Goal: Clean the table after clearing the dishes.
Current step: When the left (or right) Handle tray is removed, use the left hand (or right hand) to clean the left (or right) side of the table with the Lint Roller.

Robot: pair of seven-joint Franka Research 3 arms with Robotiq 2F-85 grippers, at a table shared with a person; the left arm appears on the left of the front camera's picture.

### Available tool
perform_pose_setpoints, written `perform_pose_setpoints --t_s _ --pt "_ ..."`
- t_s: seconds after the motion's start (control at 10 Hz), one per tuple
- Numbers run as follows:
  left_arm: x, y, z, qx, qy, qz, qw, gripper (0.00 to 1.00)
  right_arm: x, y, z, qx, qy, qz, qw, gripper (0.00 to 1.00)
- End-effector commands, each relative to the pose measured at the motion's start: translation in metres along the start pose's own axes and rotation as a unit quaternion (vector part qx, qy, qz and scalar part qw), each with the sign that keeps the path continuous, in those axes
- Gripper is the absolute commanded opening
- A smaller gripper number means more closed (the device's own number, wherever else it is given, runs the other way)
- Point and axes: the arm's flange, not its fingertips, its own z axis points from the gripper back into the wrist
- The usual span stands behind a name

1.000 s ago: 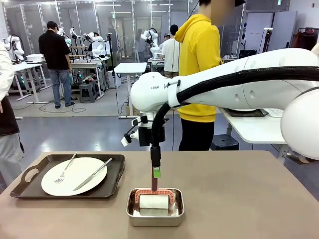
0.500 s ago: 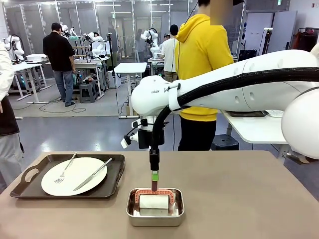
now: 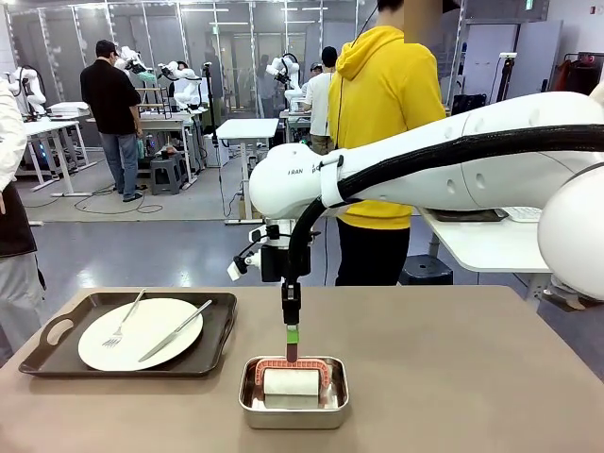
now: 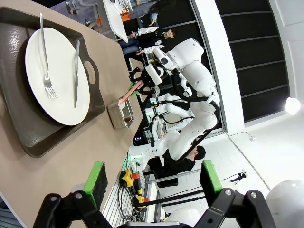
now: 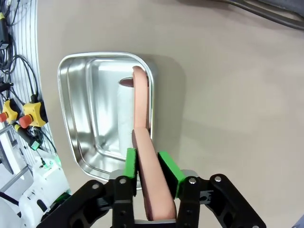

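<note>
1. We grip the upright salmon-pink handle point(image 3: 292, 351) in our right pincer point(image 5: 148, 166). Its white lint roller point(image 3: 293, 382) lies crosswise in the small steel pan point(image 3: 247, 408) directly below.
2. Our left pincer point(image 4: 153, 178) gapes wide and empty, nearer the round white plate point(image 3: 94, 357) on its dark brown tray point(image 3: 222, 321).
3. The bare grey-brown desk point(image 3: 453, 377) offers sweeping room rightward.

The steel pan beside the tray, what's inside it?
A white roller in a pink frame lies in the steel pan; its pink handle rises out, clamped by the right end effector. The pan floor beneath the roller is bare.
</note>
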Motion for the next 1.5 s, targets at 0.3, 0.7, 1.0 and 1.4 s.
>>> perform_pose_setpoints --t_s 0.3,0.7,1.0,1.4 --pt "-0.004 -0.002 0.001 0.004 0.001 -0.001 1.000 1.00 -0.008 0.022 0.007 -0.009 -0.011 -0.011 1.000 0.00" --pt "-0.004 -0.002 0.001 0.004 0.001 -0.001 1.000 1.00 -0.025 0.073 0.077 -0.028 -0.016 -0.101 0.994 0.05" --pt "-0.004 -0.002 0.001 0.004 0.001 -0.001 1.000 1.00 -0.056 0.081 0.099 -0.073 -0.078 -0.159 0.981 0.05" --pt "-0.004 -0.002 0.001 0.004 0.001 -0.001 1.000 1.00 -0.044 0.075 0.119 -0.064 -0.053 -0.136 0.987 0.05"
